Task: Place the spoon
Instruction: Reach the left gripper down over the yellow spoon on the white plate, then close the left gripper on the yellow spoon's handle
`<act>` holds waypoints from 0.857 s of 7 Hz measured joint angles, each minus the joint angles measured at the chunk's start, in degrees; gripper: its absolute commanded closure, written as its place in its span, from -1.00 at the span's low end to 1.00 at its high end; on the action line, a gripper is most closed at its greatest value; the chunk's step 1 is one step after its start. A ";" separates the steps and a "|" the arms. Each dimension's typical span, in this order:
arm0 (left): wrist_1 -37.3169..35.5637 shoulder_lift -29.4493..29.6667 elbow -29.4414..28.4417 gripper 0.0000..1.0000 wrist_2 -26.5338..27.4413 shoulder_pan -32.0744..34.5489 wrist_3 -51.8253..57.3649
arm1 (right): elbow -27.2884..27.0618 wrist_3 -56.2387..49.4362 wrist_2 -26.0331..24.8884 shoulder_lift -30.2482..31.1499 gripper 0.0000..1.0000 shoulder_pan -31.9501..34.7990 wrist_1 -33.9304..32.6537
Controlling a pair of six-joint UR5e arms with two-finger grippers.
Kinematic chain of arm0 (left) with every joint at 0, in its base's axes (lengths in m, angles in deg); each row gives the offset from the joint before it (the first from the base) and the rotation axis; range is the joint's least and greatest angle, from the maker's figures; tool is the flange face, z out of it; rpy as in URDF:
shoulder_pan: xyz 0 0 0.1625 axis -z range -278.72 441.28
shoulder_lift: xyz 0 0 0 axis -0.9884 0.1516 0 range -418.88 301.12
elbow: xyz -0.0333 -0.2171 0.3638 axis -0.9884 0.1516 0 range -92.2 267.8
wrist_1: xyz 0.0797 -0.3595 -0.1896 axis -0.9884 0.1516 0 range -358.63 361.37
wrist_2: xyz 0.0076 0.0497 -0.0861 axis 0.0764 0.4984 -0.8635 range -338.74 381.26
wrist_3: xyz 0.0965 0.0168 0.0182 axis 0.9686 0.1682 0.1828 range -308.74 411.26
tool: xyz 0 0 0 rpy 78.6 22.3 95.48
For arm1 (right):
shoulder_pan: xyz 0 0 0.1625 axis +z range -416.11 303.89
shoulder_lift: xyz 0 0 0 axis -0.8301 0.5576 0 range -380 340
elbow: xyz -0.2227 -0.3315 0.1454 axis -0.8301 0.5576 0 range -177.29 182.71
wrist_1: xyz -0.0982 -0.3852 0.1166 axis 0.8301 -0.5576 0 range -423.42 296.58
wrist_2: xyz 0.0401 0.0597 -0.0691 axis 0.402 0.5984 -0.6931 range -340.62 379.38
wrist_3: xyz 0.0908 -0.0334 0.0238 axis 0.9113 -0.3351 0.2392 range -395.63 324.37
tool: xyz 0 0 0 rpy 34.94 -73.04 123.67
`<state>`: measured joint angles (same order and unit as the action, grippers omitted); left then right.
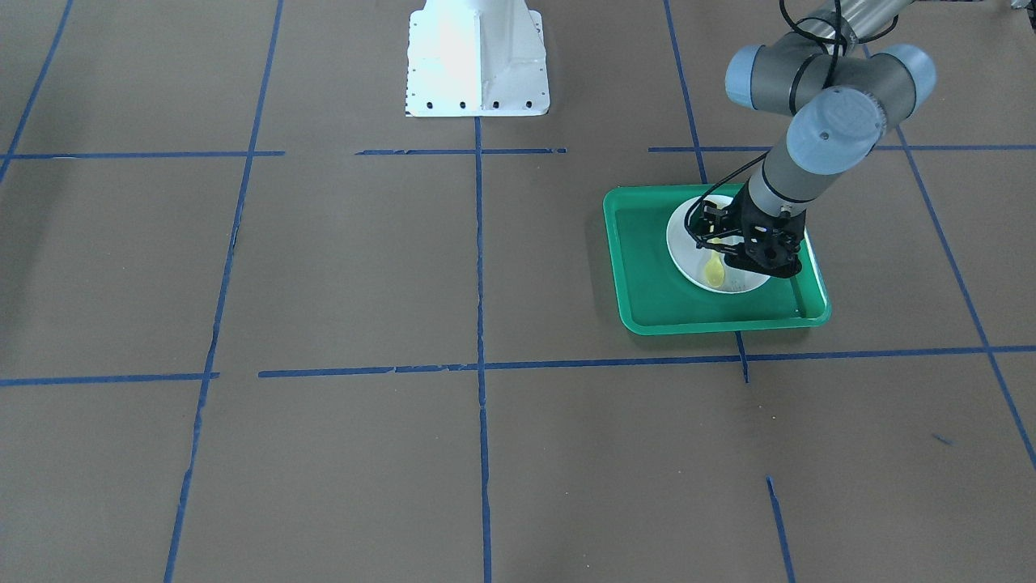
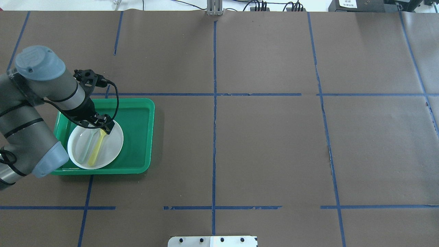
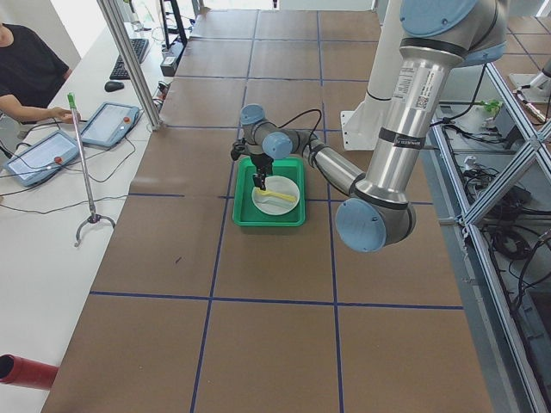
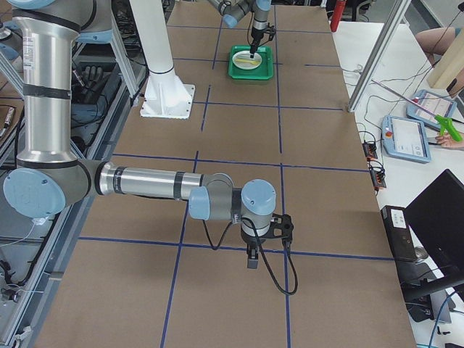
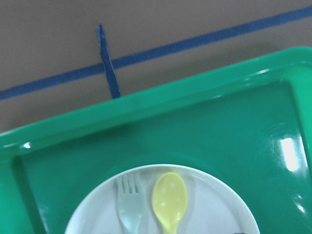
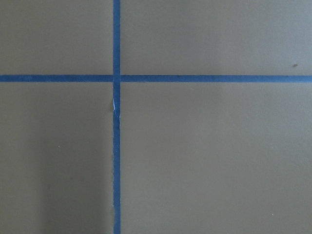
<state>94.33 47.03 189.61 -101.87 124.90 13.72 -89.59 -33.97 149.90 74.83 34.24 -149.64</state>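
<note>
Although the right gripper (image 4: 251, 259) hung low over the table (image 2: 260, 144), well apart from the tray (image 2: 137, 137), its finger state could not be told. Over the plate (image 2: 113, 144) in the tray, the left gripper (image 2: 103, 128) stood with fingers apart at the bowl end of the spoon (image 2: 96, 149), which lay flat on the plate just beside the fork (image 2: 85, 147).

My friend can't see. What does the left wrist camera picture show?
A yellow spoon lies beside a pale fork on a white plate. The plate sits in a green tray on a brown table with blue tape lines.
</note>
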 measured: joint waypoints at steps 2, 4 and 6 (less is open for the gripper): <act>5.79 -3.79 0.42 -0.66 1.71 -2.68 -3.27 | -0.01 0.00 0.00 0.00 -1.00 0.00 0.00; 9.18 -5.35 0.16 -0.63 1.96 -3.46 -4.85 | -0.03 0.00 0.00 0.00 -1.00 0.00 0.00; 9.71 -4.91 -0.13 -0.57 1.94 -3.74 -5.38 | -0.01 0.00 0.00 0.00 -1.00 0.00 0.00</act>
<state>104.04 42.11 189.48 -99.94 121.16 8.34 -89.60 -33.97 149.90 74.83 34.24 -149.64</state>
